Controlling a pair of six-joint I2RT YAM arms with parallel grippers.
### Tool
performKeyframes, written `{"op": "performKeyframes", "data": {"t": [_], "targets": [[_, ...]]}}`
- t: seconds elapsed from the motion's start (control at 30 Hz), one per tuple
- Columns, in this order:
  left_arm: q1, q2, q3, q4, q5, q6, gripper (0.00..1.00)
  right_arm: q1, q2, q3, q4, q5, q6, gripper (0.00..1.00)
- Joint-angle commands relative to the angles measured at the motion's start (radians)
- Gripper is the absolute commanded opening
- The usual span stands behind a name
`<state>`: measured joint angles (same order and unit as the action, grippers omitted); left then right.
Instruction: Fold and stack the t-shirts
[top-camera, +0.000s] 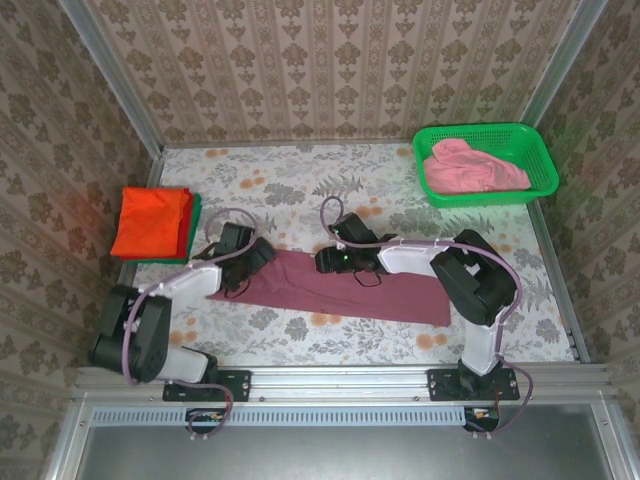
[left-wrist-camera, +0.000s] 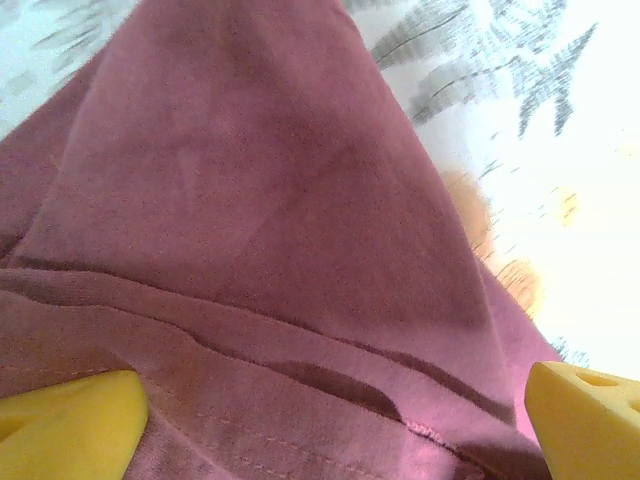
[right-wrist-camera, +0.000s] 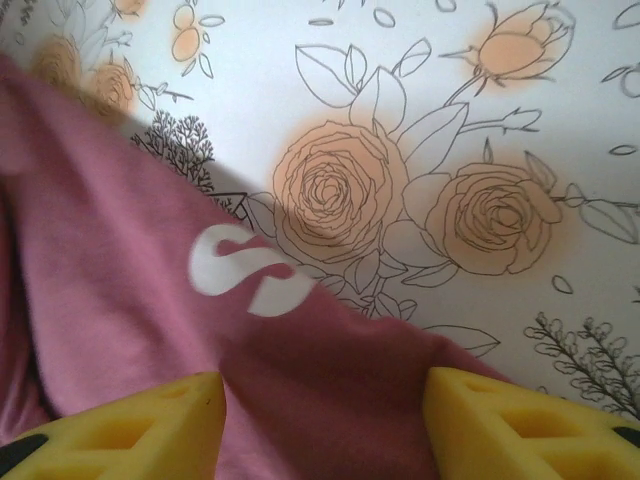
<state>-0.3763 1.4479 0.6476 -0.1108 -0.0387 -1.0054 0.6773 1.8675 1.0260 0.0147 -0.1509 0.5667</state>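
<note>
The tabletop (top-camera: 300, 190) has free room behind and before the maroon t-shirt (top-camera: 340, 292), a long band across its middle. An orange t-shirt (top-camera: 150, 222) lies at the left edge, a pink t-shirt (top-camera: 470, 168) in the basket (top-camera: 485, 131) far right. Both the left end effector (left-wrist-camera: 330, 410) and the right end effector (right-wrist-camera: 325, 420) stand open over maroon cloth, gripping nothing.

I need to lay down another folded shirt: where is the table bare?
Bare: the back strip between the orange stack and the green basket, and the near strip between the maroon shirt and the table edge. Crowded: the middle, with the left gripper and right gripper low over that shirt.
</note>
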Motion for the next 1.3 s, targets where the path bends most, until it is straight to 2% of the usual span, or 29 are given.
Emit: {"op": "performKeyframes", "data": {"t": [0.0,0.23,0.57,0.77,0.87,1.0,1.13,1.27], "targets": [[-0.01,0.181,0.051,0.026,0.07,0.044,1.0,-0.014,-0.024,-0.081,-0.045,0.057,0.052,0.57],[0.003,0.506,0.378,0.003,0.138,0.151,1.0,-0.042,-0.139,-0.189,-0.087,0.141,0.062,0.57],[0.006,0.887,0.952,-0.228,0.197,0.289,1.0,-0.05,-0.266,-0.31,-0.145,0.213,0.093,0.56],[0.016,1.113,1.375,-0.416,0.24,0.36,1.0,-0.05,-0.272,-0.303,-0.146,0.167,0.075,0.56],[0.014,1.269,1.675,-0.554,0.275,0.396,1.0,-0.048,-0.26,-0.29,-0.154,0.136,0.068,0.56],[0.015,1.469,2.028,-0.632,0.324,0.374,1.0,-0.044,-0.271,-0.281,-0.166,0.123,0.064,0.56],[0.011,1.475,2.025,-0.502,0.397,0.32,1.0,-0.042,-0.318,-0.279,-0.181,0.128,0.059,0.56],[0.003,1.431,2.021,-0.472,0.45,0.338,1.0,-0.042,-0.378,-0.285,-0.188,0.171,0.042,0.56]]}}
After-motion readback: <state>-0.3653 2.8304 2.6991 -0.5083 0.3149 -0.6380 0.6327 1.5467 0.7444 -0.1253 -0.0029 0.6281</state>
